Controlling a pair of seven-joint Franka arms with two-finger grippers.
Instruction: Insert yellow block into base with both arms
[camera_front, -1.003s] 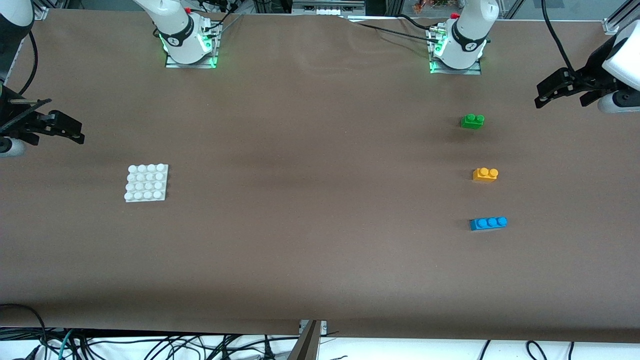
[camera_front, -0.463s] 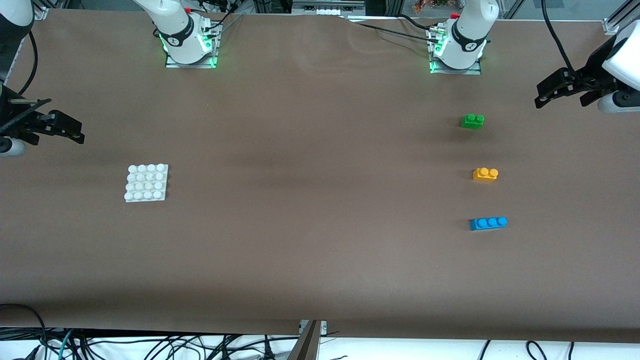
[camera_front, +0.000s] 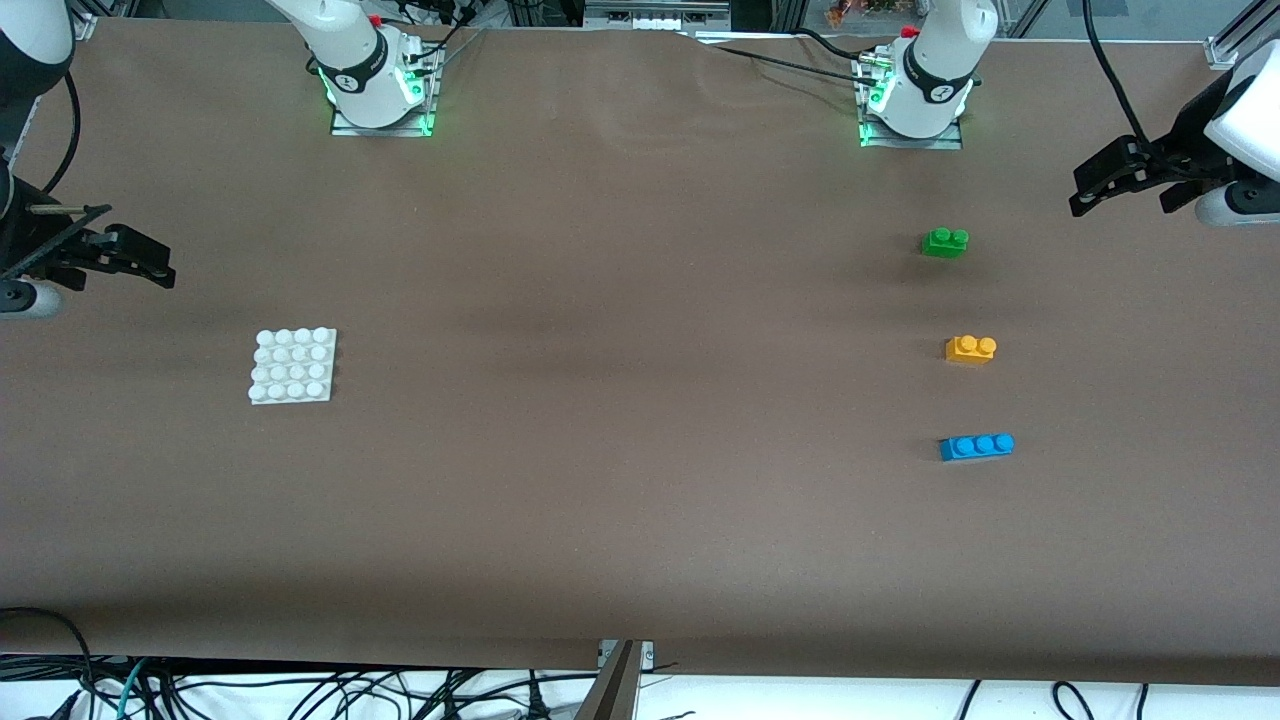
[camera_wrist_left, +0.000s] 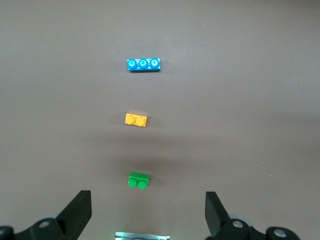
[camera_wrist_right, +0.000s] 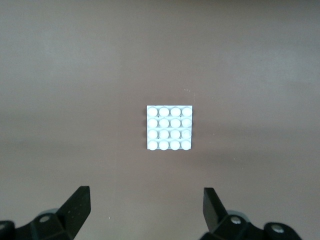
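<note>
The yellow block (camera_front: 970, 348) (camera_wrist_left: 136, 120) lies on the brown table toward the left arm's end, between a green brick and a blue brick. The white studded base (camera_front: 292, 366) (camera_wrist_right: 169, 128) lies flat toward the right arm's end. My left gripper (camera_front: 1082, 193) (camera_wrist_left: 147, 200) hangs open and empty in the air at the left arm's end of the table, apart from the bricks. High over the table's edge at the right arm's end, my right gripper (camera_front: 163, 270) (camera_wrist_right: 146, 195) is open with nothing between its fingers.
A green two-stud brick (camera_front: 944, 243) (camera_wrist_left: 138, 180) lies farther from the front camera than the yellow block. A blue three-stud brick (camera_front: 976, 446) (camera_wrist_left: 143, 64) lies nearer. The arm bases (camera_front: 375, 95) (camera_front: 915, 105) stand along the table's back edge.
My right gripper has shifted very slightly downward. The left gripper, the bricks and the base have not moved.
</note>
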